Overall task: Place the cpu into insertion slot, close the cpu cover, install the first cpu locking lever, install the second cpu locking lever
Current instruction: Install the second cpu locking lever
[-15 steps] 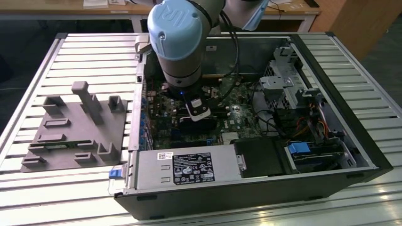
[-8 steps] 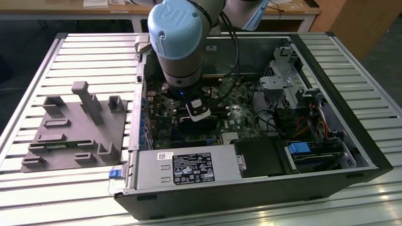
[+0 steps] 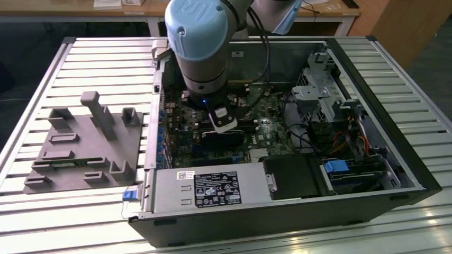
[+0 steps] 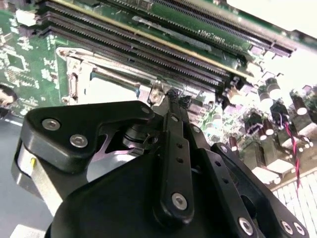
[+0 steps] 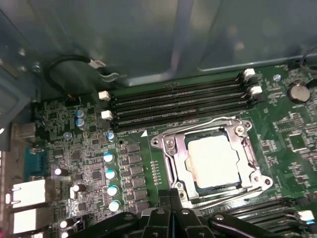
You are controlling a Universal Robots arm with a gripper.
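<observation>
On the exterior view's left a grey fixture block (image 3: 84,145) lies on the slatted counter (image 3: 42,79); to its right the open computer case (image 3: 282,132) holds the green motherboard (image 5: 74,163). There the cpu (image 5: 214,159) lies flat in the insertion slot (image 5: 237,186), the cpu cover (image 5: 250,157) closed around it. The gripper (image 4: 174,99) hangs at the socket's edge, jaws pressed together

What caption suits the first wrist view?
The tool hovers at the cpu cover, closed over the cpu seated in the insertion slot.
</observation>
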